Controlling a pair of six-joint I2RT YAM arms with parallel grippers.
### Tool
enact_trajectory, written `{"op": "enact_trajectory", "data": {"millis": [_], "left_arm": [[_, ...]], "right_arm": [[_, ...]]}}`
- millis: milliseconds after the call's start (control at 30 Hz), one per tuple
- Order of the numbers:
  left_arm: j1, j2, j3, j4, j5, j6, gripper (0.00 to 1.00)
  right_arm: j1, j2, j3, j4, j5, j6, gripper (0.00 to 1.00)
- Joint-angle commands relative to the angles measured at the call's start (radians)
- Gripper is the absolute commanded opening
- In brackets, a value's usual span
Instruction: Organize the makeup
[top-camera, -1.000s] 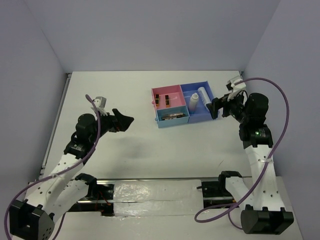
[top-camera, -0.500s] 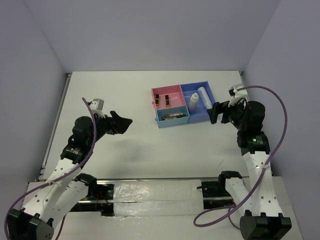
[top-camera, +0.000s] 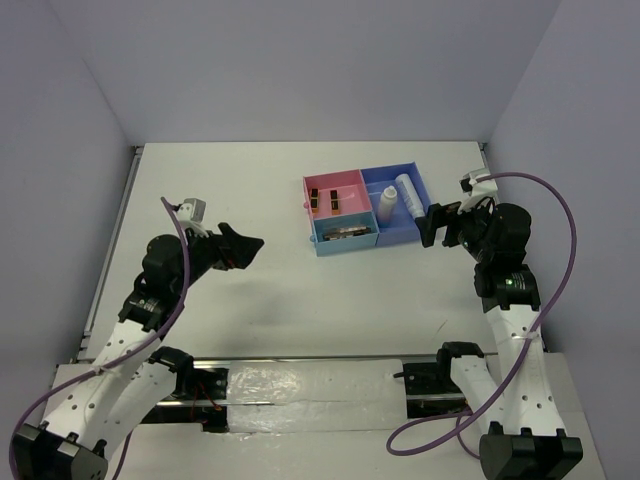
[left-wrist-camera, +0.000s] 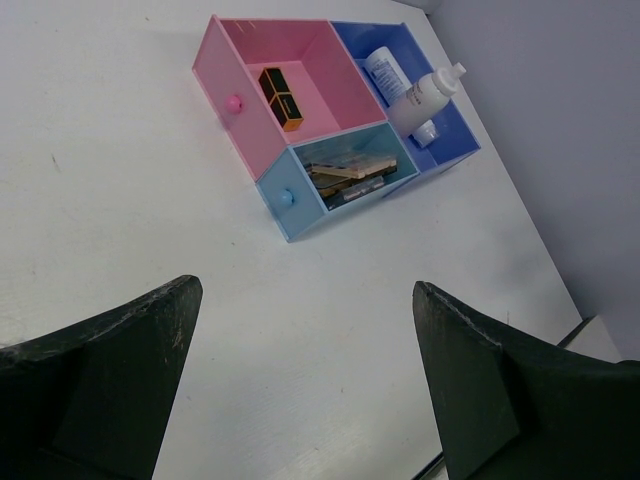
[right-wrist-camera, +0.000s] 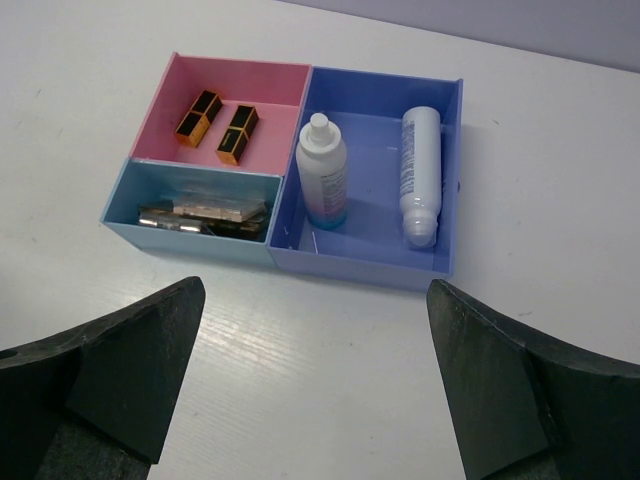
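Pink-and-blue tray (right-wrist-camera: 360, 268) at the top holds bottles (right-wrist-camera: 322, 180) and black-gold pieces (right-wrist-camera: 198, 117); left gripper (left-wrist-camera: 305, 290) and right gripper (right-wrist-camera: 315, 288) gape wide, empty.

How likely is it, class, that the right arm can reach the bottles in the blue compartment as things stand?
Probably yes. The right claw hangs open just beside the blue compartment, the bottles lie uncovered in it, and nothing stands between.

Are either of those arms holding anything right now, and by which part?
Nothing is held: the left pincer and right pincer are both open and empty; the makeup sits in the tray.
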Motion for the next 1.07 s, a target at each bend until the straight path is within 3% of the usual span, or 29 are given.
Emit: {"op": "enact_trajectory", "data": {"millis": [0,1033], "left_arm": [[0.005,-0.02,-0.008,0.031,0.001,-0.002,0.99],[0.007,-0.003,-0.002,0.045,0.002,-0.003,0.99]], "right_arm": [[-0.001,-0.017,-0.001,0.025,0.014,0.006,1.0],[-0.001,-0.009,-0.011,0.046,0.028,-0.009,1.0]]}}
